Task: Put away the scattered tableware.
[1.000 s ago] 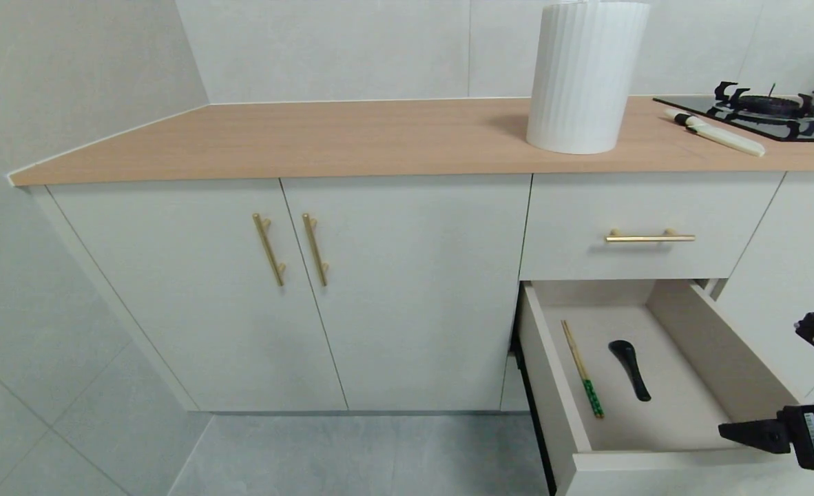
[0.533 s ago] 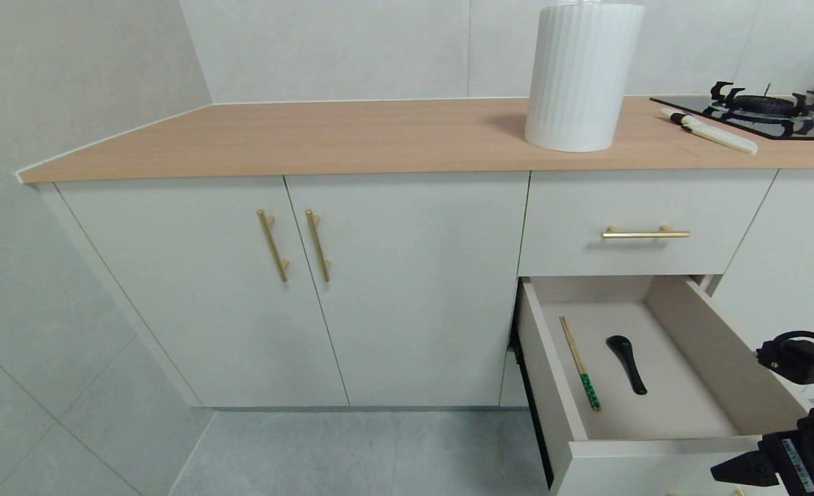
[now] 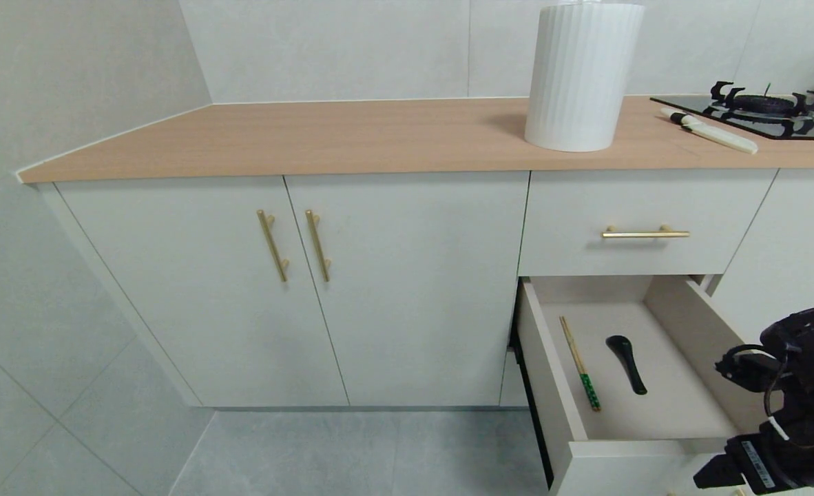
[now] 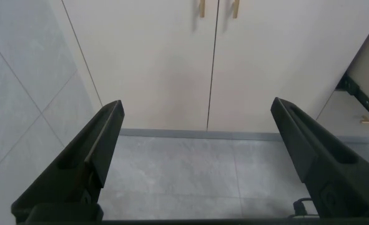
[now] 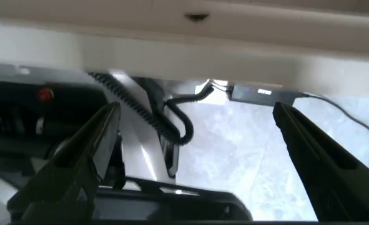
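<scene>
i see the wooden countertop (image 3: 324,138) running across the upper half of the head view, with the double cabinet doors (image 3: 297,289) under it at centre. at lower right is the open drawer (image 3: 551,368). a white ribbed canister (image 3: 579,76) stands at top right, with the hob (image 3: 765,110) and a pale knife (image 3: 713,132) in the far right corner. inside the drawer lie the black spoon (image 3: 627,368) and, just left of it and not touching, the green-tipped chopsticks (image 3: 579,364). my right gripper (image 5: 196,112) sits bottom right by the drawer front, fingers spread wide. the left gripper (image 4: 196,106) is spread wide too, over the floor.
</scene>
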### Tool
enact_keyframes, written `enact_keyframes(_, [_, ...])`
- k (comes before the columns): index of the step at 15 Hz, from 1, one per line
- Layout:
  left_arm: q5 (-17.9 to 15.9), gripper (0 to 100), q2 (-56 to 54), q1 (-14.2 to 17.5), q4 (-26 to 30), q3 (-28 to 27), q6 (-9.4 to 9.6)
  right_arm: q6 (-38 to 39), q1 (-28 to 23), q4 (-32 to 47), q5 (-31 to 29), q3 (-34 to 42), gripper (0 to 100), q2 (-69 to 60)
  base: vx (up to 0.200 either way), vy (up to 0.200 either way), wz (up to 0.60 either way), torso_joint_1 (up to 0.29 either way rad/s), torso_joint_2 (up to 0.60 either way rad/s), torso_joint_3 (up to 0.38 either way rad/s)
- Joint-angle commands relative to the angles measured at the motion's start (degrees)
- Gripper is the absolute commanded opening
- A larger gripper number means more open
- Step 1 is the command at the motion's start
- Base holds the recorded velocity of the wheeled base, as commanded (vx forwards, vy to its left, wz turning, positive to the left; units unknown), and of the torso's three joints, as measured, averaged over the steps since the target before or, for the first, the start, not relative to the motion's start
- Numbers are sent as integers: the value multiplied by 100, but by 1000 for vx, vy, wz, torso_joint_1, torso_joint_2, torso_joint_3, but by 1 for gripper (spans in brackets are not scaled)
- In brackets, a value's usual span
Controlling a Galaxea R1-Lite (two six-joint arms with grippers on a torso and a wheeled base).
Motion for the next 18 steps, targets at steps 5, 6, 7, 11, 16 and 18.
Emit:
enact_keyframes(5, [4, 100, -1, 2, -1, 0, -2, -5, -15, -676, -21, -17, 100, 170, 0, 0, 0, 0, 0, 0])
enact_keyframes(6, [4, 100, -1, 2, -1, 0, -11, -5, -15, -869, -21, -17, 100, 223, 0, 0, 0, 0, 0, 0])
enact_keyframes(7, [4, 100, -1, 2, -1, 0, -2, -23, -15, -1054, -21, -25, 100, 258, 0, 0, 0, 0, 0, 0])
enact_keyframes(11, [4, 100, -1, 2, -1, 0, -2, -49, 2, -1318, -39, -535, 100, 777, 0, 0, 0, 0, 0, 0])
enact_keyframes(16, [4, 100, -1, 2, -1, 0, -2, -75, -6, -1318, -47, -1563, 100, 1594, 0, 0, 0, 0, 0, 0])
enact_keyframes(18, [4, 100, -1, 2, -1, 0, -2, -84, -6, -1318, -188, -1941, 100, 1884, 0, 0, 0, 0, 0, 0])
